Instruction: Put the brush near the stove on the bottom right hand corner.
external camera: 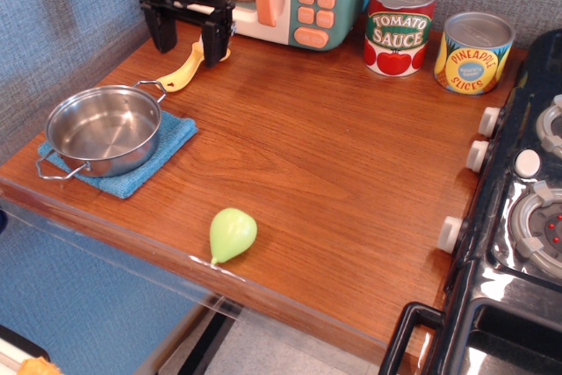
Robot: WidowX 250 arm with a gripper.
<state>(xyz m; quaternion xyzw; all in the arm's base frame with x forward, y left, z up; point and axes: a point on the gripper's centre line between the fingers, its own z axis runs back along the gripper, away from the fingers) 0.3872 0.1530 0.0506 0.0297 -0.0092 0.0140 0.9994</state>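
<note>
Wooden tabletop between grey textured wall and stove.

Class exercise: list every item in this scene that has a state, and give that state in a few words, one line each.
gripper: open, above the brush, holding nothing
brush: flat on the table, not gripped
pot: upright, empty, on the blue cloth
pear: on its side
tomato sauce can: upright
pineapple can: upright
</note>
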